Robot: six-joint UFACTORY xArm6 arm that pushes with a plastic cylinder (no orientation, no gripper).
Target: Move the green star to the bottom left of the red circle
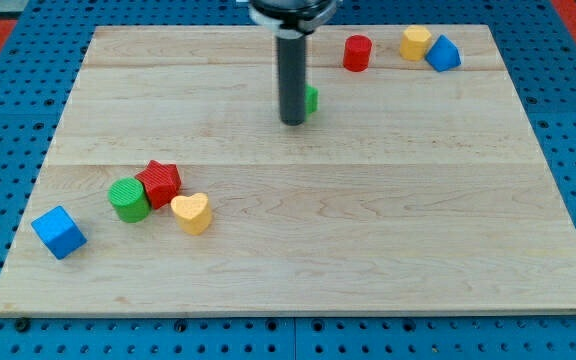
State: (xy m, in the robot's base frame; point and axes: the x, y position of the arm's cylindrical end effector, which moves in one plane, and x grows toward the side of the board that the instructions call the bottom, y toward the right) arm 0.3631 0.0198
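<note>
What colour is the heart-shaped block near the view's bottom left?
Yellow. The heart block shows clearly in the camera view, touching the red star.

Tip sits near the desk's top centre, touching the green star, which is mostly hidden just to its right; red circle is up and right of both. Yellow block and blue block touch at the top right. Lower left: red star, green cylinder to its left, yellow heart to its lower right, all clustered, with blue cube apart, further left.
</note>
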